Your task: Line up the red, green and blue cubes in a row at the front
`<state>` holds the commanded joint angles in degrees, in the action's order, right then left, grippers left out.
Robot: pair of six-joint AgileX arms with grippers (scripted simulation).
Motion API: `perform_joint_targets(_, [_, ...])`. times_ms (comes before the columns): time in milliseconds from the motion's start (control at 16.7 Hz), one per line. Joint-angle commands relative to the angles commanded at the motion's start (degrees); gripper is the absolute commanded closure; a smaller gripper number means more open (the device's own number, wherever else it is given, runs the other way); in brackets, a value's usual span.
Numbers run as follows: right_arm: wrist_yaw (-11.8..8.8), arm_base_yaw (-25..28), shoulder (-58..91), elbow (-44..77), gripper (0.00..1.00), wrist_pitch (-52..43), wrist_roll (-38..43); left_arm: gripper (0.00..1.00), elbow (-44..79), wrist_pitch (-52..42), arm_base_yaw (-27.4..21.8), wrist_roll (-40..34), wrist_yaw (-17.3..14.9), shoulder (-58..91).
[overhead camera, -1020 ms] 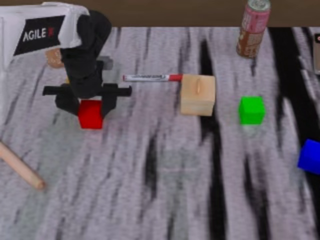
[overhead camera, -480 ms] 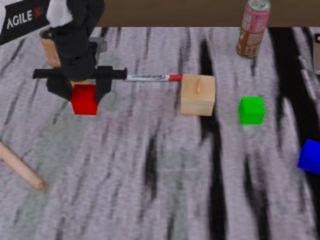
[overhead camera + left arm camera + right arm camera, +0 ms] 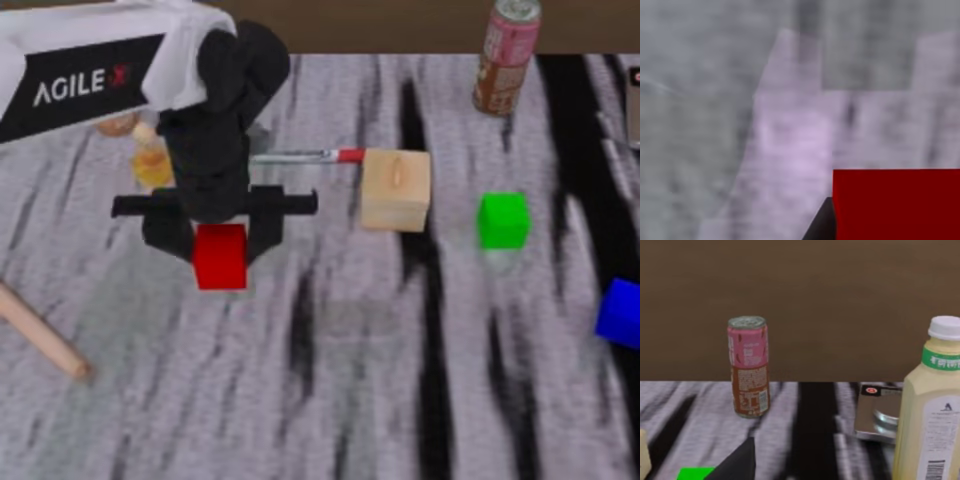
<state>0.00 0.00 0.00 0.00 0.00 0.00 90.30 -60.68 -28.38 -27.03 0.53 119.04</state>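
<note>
My left gripper is shut on the red cube and holds it above the table, left of centre. In the left wrist view the red cube sits against one dark finger. The green cube rests on the table at the right, with the blue cube nearer the front at the right edge. The top view does not show my right arm. Its wrist view shows one dark finger set far to one side, nothing in its grip, and a corner of the green cube.
A tan wooden block stands beside a red-capped marker. A pink can is at the back right. A wooden rod lies at the front left, a yellowish item behind the arm. A pale bottle and a flat device appear too.
My left gripper has carried the red cube from the back left toward the right and the front. The green and blue cubes have stayed put.
</note>
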Motion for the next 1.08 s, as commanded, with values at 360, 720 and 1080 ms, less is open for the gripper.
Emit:
perform_joint_targets(360, [0.00,0.00,0.00,0.00,0.00,0.00,0.00,1.00,-12.32,3.19,-9.33,-10.38,0.16,-9.95])
perform_joint_targets(720, [0.00,0.00,0.00,0.00,0.00,0.00,0.00,1.00,-12.93,4.02,-9.17,-10.19,0.17,-9.42])
perform_joint_targets(1080, [0.00,0.00,0.00,0.00,0.00,0.00,0.00,1.00,-19.85,16.05,-9.34,-10.37,0.14,-4.91])
